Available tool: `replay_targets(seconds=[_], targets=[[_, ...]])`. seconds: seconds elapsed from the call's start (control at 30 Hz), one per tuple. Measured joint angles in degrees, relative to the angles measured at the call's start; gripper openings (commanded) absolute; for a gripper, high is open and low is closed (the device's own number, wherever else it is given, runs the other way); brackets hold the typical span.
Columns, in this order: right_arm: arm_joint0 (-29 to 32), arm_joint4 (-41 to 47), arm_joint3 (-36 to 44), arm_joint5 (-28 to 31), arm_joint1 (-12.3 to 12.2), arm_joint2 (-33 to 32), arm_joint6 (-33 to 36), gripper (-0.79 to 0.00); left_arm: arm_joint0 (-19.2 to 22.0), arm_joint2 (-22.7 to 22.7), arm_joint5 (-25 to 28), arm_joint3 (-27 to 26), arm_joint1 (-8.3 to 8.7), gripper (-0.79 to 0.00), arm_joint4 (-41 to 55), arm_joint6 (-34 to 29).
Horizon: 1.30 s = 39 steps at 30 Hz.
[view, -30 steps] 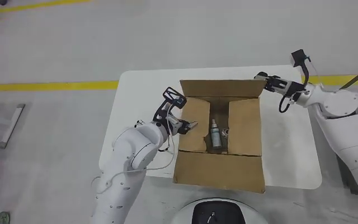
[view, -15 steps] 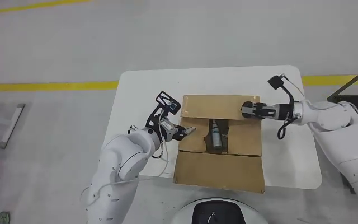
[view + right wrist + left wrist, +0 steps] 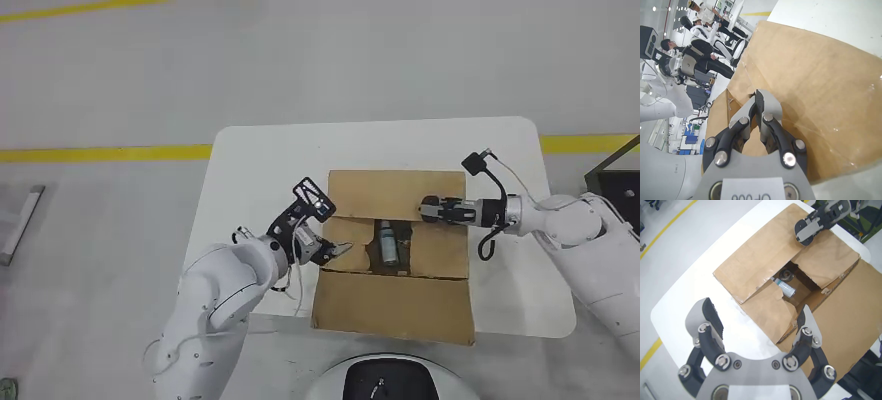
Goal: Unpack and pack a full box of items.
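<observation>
Cardboard box [image 3: 390, 300] sits mid-way on the white table [image 3: 250, 160]. Its far flap [image 3: 390, 190] is folded flat and both side flaps are partly down, so there's just a gap in the middle. Through it you can see a small bottle [image 3: 785, 288] lying on its side next to some dark round thing [image 3: 785, 274]. The right gripper [image 3: 428, 210] is pinched closed with nothing in it, resting on the far flap. The left gripper [image 3: 756, 306] is spread wide and empty, over the left side flap [image 3: 770, 313].
</observation>
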<state>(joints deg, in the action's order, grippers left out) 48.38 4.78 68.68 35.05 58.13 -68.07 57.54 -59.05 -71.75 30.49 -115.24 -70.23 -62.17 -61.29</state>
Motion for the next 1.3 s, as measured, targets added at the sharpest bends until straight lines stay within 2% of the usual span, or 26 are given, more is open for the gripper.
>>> replay_targets(seconds=[0.2, 0.43, 0.57, 0.63, 0.87, 1.13, 1.3], targets=[[0.04, 0.83, -0.46, 0.11, -0.04, 0.27, 0.03, -0.785, -5.36, -5.02, 9.71, -4.93, 2.12, 0.000, -1.16, -3.45], [-0.04, 1.59, -1.09, 0.51, -0.11, 0.41, -0.01, -0.785, -14.14, -6.76, 14.80, -6.39, 6.34, 0.000, -11.19, 2.26], [0.01, 1.72, -1.72, 0.69, -0.14, 0.53, -0.17, -0.785, -17.28, -6.71, 16.50, -6.07, 8.34, 0.000, -17.83, 3.96], [0.06, 1.72, -1.90, 0.81, -0.13, 0.74, -0.21, -0.785, -18.02, -6.65, 17.10, -6.00, 8.85, 0.000, -17.82, 4.59], [-0.09, 1.77, -1.87, 0.73, -0.14, 1.11, -0.30, -0.785, -16.29, -3.22, 18.22, -6.30, 9.20, 0.000, -13.32, 5.71], [-0.07, 3.33, -0.49, 0.99, -0.45, 0.44, 0.63, -0.785, -10.99, 0.93, 18.38, -5.04, 9.06, 0.000, -10.61, 7.82], [-0.03, 3.34, -0.45, 0.82, -0.54, 0.47, 0.67, -0.785, -8.41, 2.72, 16.60, -4.35, 8.87, 0.000, -7.99, 8.87]])
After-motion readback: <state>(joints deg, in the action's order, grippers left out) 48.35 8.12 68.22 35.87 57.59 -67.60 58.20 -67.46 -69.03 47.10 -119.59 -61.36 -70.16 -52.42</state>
